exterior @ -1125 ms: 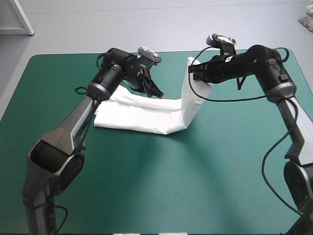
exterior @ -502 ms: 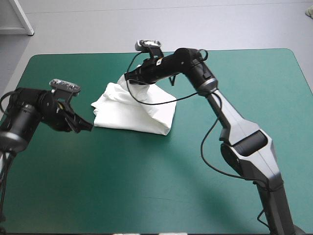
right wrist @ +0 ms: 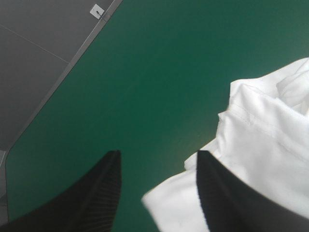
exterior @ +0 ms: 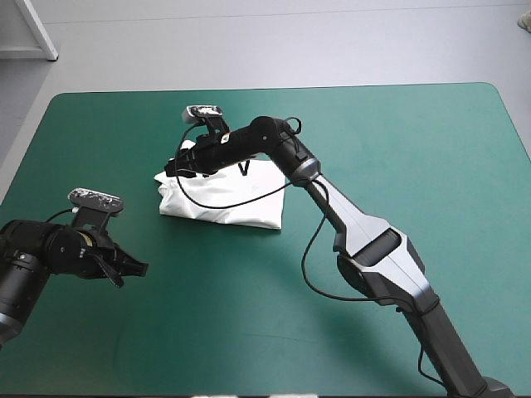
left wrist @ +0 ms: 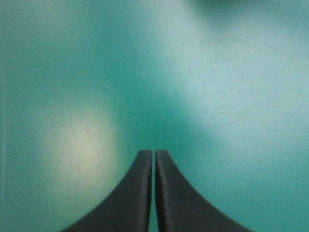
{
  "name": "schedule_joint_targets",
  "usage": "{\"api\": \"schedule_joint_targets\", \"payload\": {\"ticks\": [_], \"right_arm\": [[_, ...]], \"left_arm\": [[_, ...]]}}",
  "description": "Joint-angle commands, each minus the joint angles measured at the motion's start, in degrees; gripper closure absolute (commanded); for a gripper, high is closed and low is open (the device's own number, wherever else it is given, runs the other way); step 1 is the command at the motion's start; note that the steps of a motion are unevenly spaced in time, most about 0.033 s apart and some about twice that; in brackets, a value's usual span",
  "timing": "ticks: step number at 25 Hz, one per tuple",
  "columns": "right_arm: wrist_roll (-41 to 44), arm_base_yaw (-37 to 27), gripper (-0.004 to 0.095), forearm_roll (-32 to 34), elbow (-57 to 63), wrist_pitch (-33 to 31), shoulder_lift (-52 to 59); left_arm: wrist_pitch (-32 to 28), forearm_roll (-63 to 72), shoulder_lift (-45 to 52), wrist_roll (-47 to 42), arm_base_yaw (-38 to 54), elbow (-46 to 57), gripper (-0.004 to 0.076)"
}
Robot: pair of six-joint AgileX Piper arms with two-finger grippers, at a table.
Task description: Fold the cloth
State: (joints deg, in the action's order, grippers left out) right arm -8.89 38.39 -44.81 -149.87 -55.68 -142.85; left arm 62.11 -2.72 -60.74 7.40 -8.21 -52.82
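- Found the T-shirt (exterior: 228, 199) folded into a white bundle on the teal-green cover (exterior: 373, 133), lying at about 10 o'clock from the table's middle, nearer the far edge than the near one.
- Read its long axis in the high view as running from 9 o'clock to roughly 4 o'clock, with the 4 o'clock end flat and squared off and the 9 o'clock end thicker and rumpled.
- Saw the right arm reaching in from 5 o'clock and passing above the bundle, with the right gripper (exterior: 172, 166) at the bundle's 9 o'clock end.
- Noted in the right wrist view that the right gripper (right wrist: 157, 154) was released, its black fingers (right wrist: 104, 188) standing well apart.
- Saw there a layered corner of cloth beside one finger and reaching into the gap, with bare cover ahead of the tips; could not tell whether cloth and finger touched.
- Placed the left gripper (exterior: 133, 269) at about 7 o'clock from the bundle, well apart from it and toward the table's left edge.
- Saw in the left wrist view that the left gripper (left wrist: 154, 152) was clenched, both fingers meeting in one pointed arch over bare cover.
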Motion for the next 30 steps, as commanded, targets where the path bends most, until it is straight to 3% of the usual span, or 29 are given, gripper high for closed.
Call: {"api": "schedule_joint_targets", "payload": {"ticks": [1, 4, 6, 8, 13, 20, 25, 30], "right_arm": [[-0.78, -0.24, 0.025, -2.76, -2.7, 2.01, 5.06], [1.2, -1.14, 0.0293, -0.05, -6.97, -1.04, 5.83], [8.05, -2.98, 0.0314, 12.77, -12.6, -10.19, 6.4], [12.7, -4.65, 0.0314, 18.07, -15.14, -12.08, 7.0], [14.54, -8.73, 0.0318, 19.32, -9.25, -12.19, 12.56], [12.16, -10.64, 0.0318, 28.05, 18.8, -11.99, 23.9], [12.05, -10.53, 0.0319, 29.28, 27.59, -11.99, 23.82], [12.16, -9.76, 0.0319, 29.19, 28.65, -10.93, 19.77]], "left_arm": [[-2.41, 0.36, 1.16, -0.72, -0.07, -1.4, 0.0705], [-2.86, 0.36, 1.16, -0.72, -0.07, -1.4, 0.0705], [-3.04, 0.36, 1.16, -0.72, -0.07, -1.4, 0.0705], [-3.61, 0.36, 1.16, -0.72, -0.07, -1.4, 0.0705], [-4.08, 0.55, 2.32, -0.6, -0.07, -1.4, 0.0705], [-4.2, 0.93, 5.04, -0.6, -0.07, -1.4, 0.0705], [-3.69, 1.84, 5.15, -0.6, -0.07, -1.4, 0.0705], [-3.26, 3.29, 5.65, -0.19, -0.07, -1.4, 0.0705]]}}
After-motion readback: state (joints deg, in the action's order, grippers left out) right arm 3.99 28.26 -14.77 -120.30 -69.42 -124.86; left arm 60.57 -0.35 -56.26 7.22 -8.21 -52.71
